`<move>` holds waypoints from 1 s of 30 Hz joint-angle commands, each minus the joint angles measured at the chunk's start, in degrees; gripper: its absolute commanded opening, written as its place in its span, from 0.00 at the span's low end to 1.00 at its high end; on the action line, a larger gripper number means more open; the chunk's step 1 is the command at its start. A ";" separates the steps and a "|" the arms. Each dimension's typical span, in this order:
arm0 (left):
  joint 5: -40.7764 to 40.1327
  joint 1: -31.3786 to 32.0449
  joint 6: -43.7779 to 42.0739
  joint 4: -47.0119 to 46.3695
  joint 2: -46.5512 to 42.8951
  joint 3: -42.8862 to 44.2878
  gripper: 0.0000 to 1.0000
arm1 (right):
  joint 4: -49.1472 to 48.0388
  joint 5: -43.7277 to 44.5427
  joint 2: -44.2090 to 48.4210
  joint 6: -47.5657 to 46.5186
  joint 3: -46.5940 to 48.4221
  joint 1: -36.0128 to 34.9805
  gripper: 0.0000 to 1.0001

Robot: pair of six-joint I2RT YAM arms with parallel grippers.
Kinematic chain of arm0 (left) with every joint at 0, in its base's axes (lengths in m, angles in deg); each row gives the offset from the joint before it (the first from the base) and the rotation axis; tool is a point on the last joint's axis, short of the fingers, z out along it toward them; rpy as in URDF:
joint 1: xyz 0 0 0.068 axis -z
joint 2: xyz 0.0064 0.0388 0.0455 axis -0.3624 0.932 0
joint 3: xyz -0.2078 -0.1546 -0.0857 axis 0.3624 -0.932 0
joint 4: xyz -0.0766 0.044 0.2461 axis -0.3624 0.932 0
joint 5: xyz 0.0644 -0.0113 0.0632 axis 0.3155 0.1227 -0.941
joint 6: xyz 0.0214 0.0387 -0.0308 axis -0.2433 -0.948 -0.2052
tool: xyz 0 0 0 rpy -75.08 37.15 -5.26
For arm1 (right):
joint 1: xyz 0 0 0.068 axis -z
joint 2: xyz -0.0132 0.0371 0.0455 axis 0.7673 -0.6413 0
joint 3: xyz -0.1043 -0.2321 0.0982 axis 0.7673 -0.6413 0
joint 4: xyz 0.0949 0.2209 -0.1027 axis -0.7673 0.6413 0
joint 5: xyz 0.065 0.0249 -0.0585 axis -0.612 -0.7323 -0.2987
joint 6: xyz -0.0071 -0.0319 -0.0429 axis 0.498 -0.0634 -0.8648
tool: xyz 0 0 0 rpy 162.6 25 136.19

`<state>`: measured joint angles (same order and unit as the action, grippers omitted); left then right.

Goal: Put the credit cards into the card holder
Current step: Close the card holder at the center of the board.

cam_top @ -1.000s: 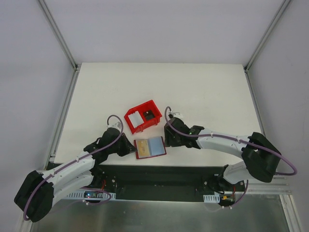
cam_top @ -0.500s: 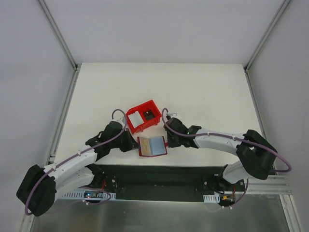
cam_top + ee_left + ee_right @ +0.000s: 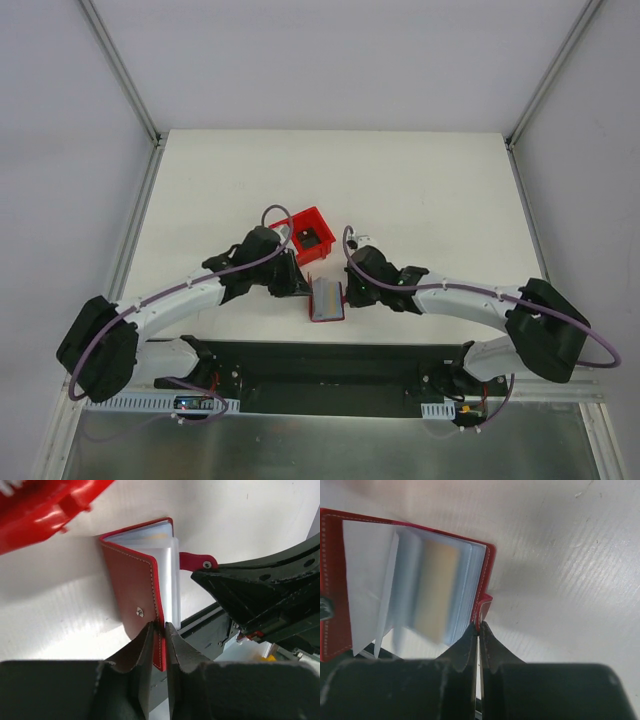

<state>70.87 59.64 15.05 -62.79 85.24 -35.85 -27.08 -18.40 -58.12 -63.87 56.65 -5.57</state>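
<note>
The dark-red card holder (image 3: 327, 298) lies near the table's front edge, folded half closed. My left gripper (image 3: 303, 289) is slightly open and opening at the free edge of its left cover (image 3: 132, 590) with that cover raised over the pale sleeves. My right gripper (image 3: 346, 293) is shut on the snap tab at the holder's right edge (image 3: 485, 605). In the right wrist view a yellowish credit card (image 3: 437, 590) shows, blurred, inside the sleeves. The snap tab (image 3: 197, 561) also shows in the left wrist view, next to my right gripper's black body (image 3: 260, 595).
A bright red open-fronted bin (image 3: 312, 225) stands just behind the holder with a small black block (image 3: 311, 239) inside; my left arm hides its left part. The table's front edge and a black rail run just below the holder.
My left gripper has moved right and up with the left cover, folding the open holder toward shut. My right gripper has stayed at the holder's right edge.
</note>
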 commanded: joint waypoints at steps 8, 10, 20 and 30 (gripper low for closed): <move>2.39 5.73 0.08 -1.42 14.55 10.58 0.37 | -7.39 -0.19 4.29 3.20 -4.23 0.13 0.01; 2.74 6.52 0.17 -2.13 16.66 11.99 0.40 | -7.48 0.42 4.20 3.90 -4.67 -0.04 0.00; 0.82 7.40 4.39 -7.84 25.10 9.71 0.48 | -10.65 2.71 8.16 5.93 -7.75 0.05 0.01; -3.76 7.84 6.32 -8.20 24.23 5.93 0.45 | -13.02 -5.46 1.66 2.24 -3.01 -0.83 0.02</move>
<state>71.83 66.63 20.86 -72.06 109.56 -26.97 -36.33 -19.91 -53.72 -59.96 49.42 -5.81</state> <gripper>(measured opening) 0.455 0.013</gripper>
